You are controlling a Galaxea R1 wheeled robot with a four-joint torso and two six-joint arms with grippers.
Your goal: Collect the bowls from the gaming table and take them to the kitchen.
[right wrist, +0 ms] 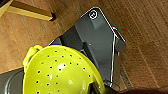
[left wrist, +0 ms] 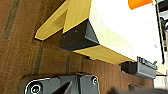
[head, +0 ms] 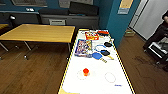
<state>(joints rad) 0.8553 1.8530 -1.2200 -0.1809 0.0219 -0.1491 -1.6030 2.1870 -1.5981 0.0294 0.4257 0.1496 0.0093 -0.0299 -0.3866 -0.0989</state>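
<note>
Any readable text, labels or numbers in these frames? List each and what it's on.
None can be read.
Colourful box on the gaming table: busy print, too blurred.
Red-yellow box: lettering blurred.
Wall sign on the teal pillar: too small.
White label on the grey cabinet: blank or too blurred to tell.
Yellow-green bowl and orange bowl: no markings seen.

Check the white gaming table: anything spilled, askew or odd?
Nothing spilled or damaged. The small orange-red plastic bowl stands upright on the glossy white gaming table. The blue ping-pong paddle and black paddle lie scattered at angles beside a colourful flat box. A yellow-green perforated bowl sits close under the right wrist camera, off the table.
</note>
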